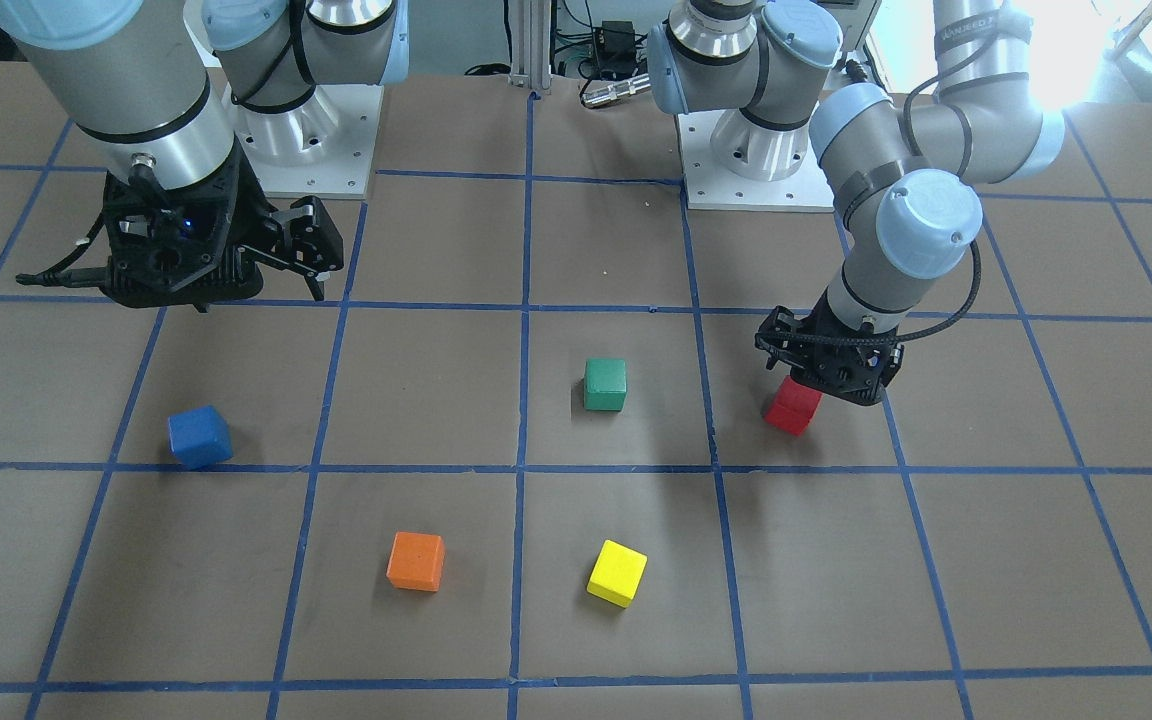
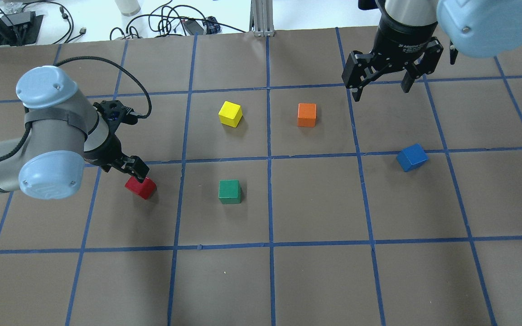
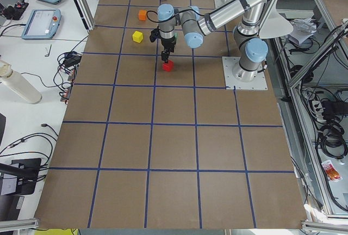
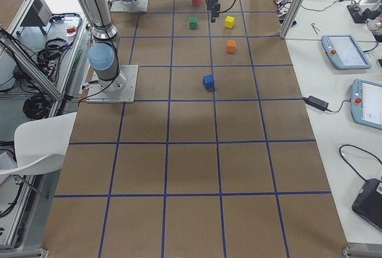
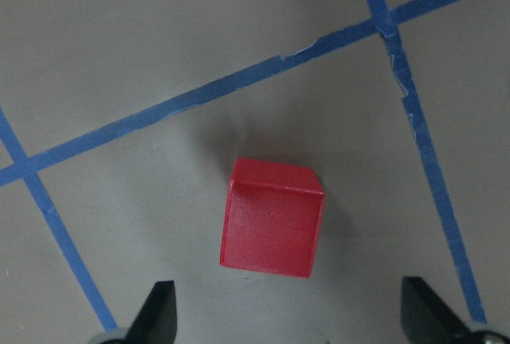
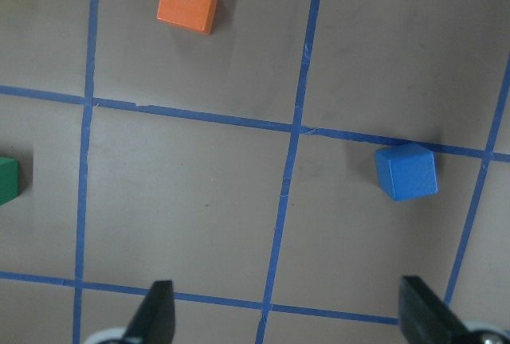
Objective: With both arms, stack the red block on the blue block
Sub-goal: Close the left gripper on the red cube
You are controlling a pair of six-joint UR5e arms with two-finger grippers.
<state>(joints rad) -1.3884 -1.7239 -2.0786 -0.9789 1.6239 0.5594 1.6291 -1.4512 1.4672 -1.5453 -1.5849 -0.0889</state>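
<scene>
Though the overhead view hides most of the left gripper [image 5: 291, 316] under its wrist, the left wrist camera shows both black fingertips spread wide with nothing clamped. The red block [image 5: 273, 216] lies on the table just ahead of them and touches neither.

- Front-facing view: this gripper hangs low, directly over the red block's robot-side edge.
- Landmark: the green block [image 2: 229, 191], mid-table.
- The red block sits beside the green block on the left arm's side, one grid square over.
- The blue block [image 2: 412, 157] sits well apart from the green block on the right arm's side, a little farther from the robot and turned askew to the grid.
- Right wrist camera adds that one edge of the blue block meets a tape line.
- The right gripper [image 2: 382, 90] hangs high, on the blue block's side of the table. Its fingers are apart and hold nothing.
- The yellow block [image 2: 230, 113] and orange block [image 2: 306, 114] lie past the green block, away from the robot.

Surface: brown table [image 2: 315, 280] marked with a blue tape grid [image 2: 270, 246].

The side views show the room: white benches with teach pendants [image 4: 343, 52] and cables, and a white chair [image 4: 36, 144].
</scene>
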